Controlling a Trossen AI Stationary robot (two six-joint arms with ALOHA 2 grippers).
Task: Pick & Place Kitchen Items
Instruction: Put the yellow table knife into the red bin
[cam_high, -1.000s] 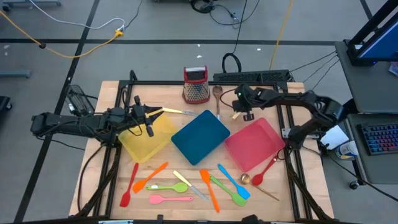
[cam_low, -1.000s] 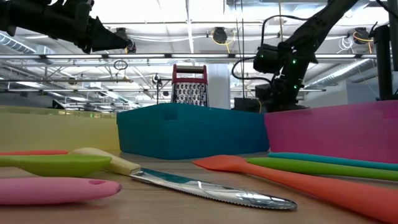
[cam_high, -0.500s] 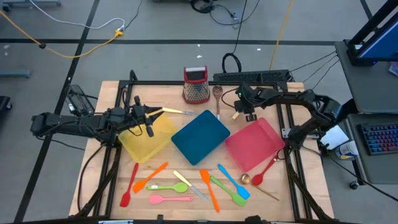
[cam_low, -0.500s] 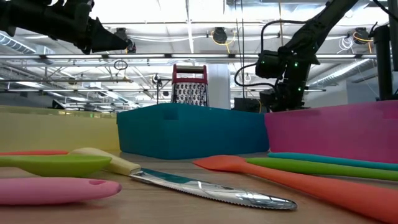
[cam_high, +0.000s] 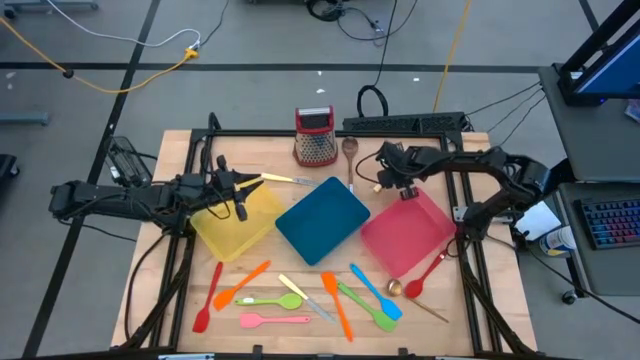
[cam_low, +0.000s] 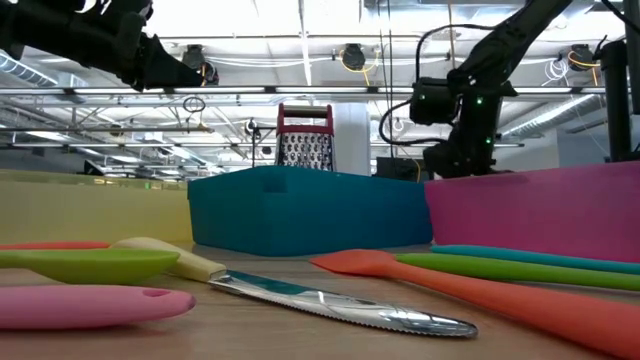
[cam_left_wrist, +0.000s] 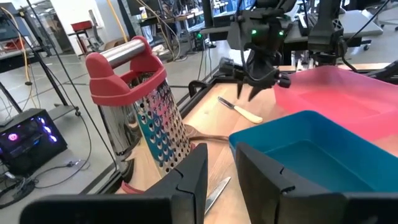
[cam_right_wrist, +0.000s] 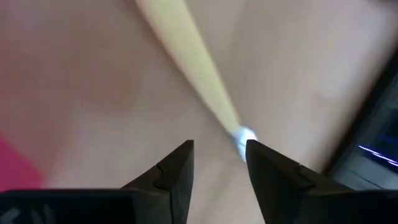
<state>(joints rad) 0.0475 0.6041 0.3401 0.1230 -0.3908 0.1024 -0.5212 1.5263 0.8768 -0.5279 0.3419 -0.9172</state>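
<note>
A pale-handled metal utensil (cam_high: 378, 184) lies flat on the table between the teal tray (cam_high: 322, 220) and the red tray (cam_high: 408, 232). It also shows in the left wrist view (cam_left_wrist: 242, 112) and the right wrist view (cam_right_wrist: 186, 56). My right gripper (cam_right_wrist: 219, 165) is open just above it, one finger on either side of where handle meets metal; it shows too in the high view (cam_high: 388, 178) and left wrist view (cam_left_wrist: 250, 92). My left gripper (cam_left_wrist: 221, 177) waits, narrowly open and empty, over the yellow tray's (cam_high: 235, 225) far edge.
A red-topped grater (cam_high: 315, 140) stands at the far edge, with a wooden spoon (cam_high: 350, 150) beside it. A pale-handled knife (cam_high: 285, 179) lies by my left gripper. Several coloured spatulas and spoons (cam_high: 300, 295) lie along the near edge.
My right gripper has gone a little toward the table's right edge and down toward the pale-handled utensil, which has stayed where it lay.
</note>
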